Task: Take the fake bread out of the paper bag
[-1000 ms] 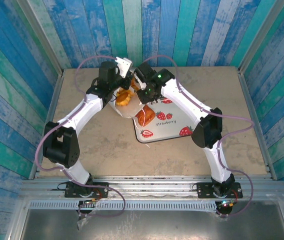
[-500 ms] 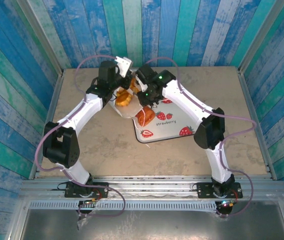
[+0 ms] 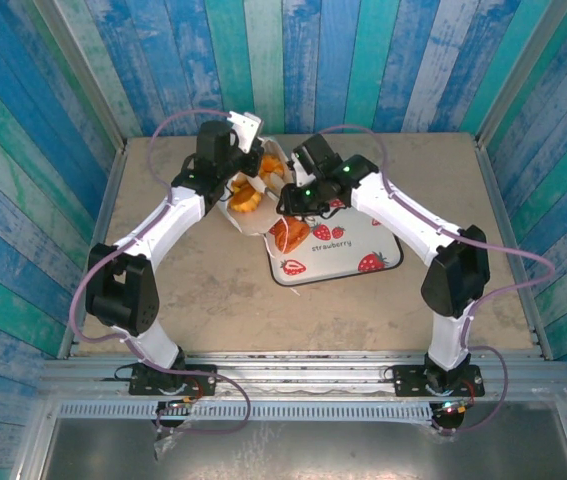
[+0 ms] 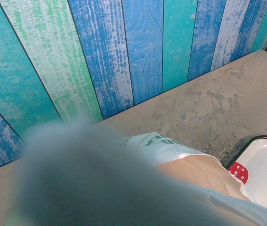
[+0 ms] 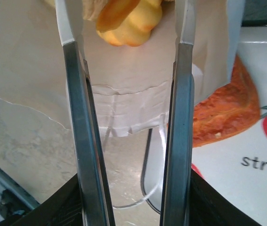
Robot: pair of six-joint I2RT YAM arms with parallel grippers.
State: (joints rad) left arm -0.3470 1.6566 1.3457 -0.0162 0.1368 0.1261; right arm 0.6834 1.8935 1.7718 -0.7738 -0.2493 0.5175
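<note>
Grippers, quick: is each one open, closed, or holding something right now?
Left gripper: at the paper bag, its fingers blurred, so it cannot be told.
Right gripper: open, fingers apart, holding nothing.

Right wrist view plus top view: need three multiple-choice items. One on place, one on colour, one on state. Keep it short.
1. Where does the reddish-brown loaf lie?
A) on the strawberry tray, beside the paper bag
B) on bare table by the arm bases
C) against the back wall planks

2. What colour is the bun seen between the right claw fingers?
A) green
B) yellow-orange
C) white

3. What state is the right claw in?
A) shut on the loaf
B) shut on a bag handle
C) open, gripping nothing

Answers:
1 A: the loaf sits on the printed tray, with the bag's paper edge across part of it.
2 B: the ridged bun is glossy yellow-orange.
3 C: the fingers stand well apart, with a gap on each side of the bun.
</note>
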